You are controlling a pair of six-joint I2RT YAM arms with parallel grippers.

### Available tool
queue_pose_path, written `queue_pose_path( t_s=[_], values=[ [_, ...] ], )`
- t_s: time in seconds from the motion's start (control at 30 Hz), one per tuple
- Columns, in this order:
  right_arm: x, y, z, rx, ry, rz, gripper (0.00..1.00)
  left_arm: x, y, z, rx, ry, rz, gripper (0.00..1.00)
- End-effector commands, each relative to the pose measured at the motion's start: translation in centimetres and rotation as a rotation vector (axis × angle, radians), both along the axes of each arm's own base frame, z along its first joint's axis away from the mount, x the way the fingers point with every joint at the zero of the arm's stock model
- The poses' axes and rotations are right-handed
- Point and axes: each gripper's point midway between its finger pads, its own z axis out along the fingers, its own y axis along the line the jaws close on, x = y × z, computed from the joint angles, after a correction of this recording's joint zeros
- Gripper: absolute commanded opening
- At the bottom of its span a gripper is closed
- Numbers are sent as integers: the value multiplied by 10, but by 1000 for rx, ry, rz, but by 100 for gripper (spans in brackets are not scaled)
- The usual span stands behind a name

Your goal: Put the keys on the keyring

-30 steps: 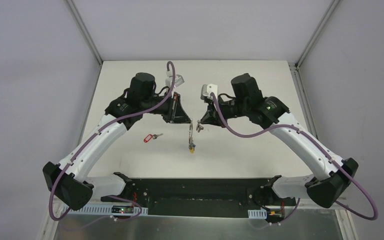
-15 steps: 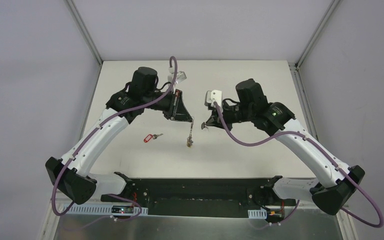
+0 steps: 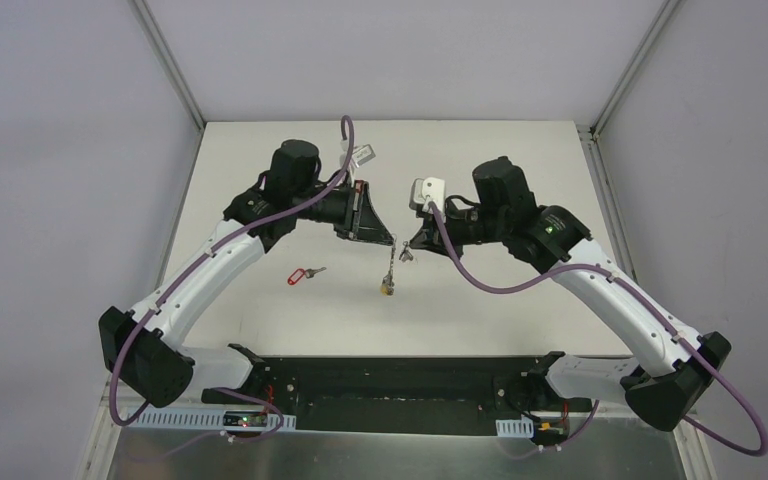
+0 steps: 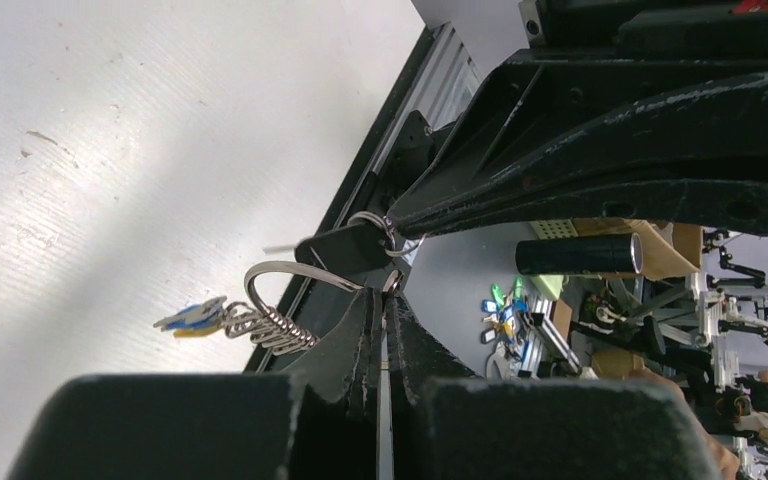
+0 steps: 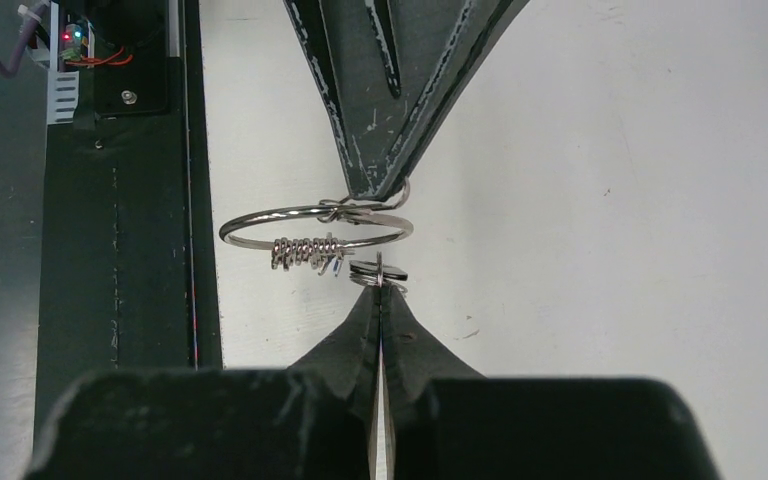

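The left gripper [image 3: 391, 242] is drifting rightward toward mid-frame in the overhead view, carrying the keyring [image 5: 310, 228] with it. The gap to the right gripper [image 5: 380, 290] — wider half a second ago — is narrowing again. Both claws are pinching fully shut. The left is holding the ring's wire, with the bunch of keys [image 5: 305, 250] dangling from it. The right is holding the black-tagged key [image 5: 378, 272], its small loop just beside the ring. Threading is looking close, not done. The red-tagged key [image 3: 303, 273] is lying on the table [image 3: 520, 320], left of centre — untouched.
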Motion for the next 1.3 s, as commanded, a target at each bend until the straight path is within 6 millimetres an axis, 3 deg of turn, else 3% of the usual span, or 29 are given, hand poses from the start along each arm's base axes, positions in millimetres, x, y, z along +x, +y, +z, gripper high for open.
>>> queue_pose_path(
  t_s=[0.0,0.73,1.27],
  values=[
    [0,8,13,38,-27,7,0,-3,-8,13,-60,-7,-36,0],
    [7,15,10,23,-49,-37,0,4,-11,-1,-38,29,-23,0],
    [10,18,7,26,-32,-53,0,3,-13,3,-58,35,-29,0]
  ],
)
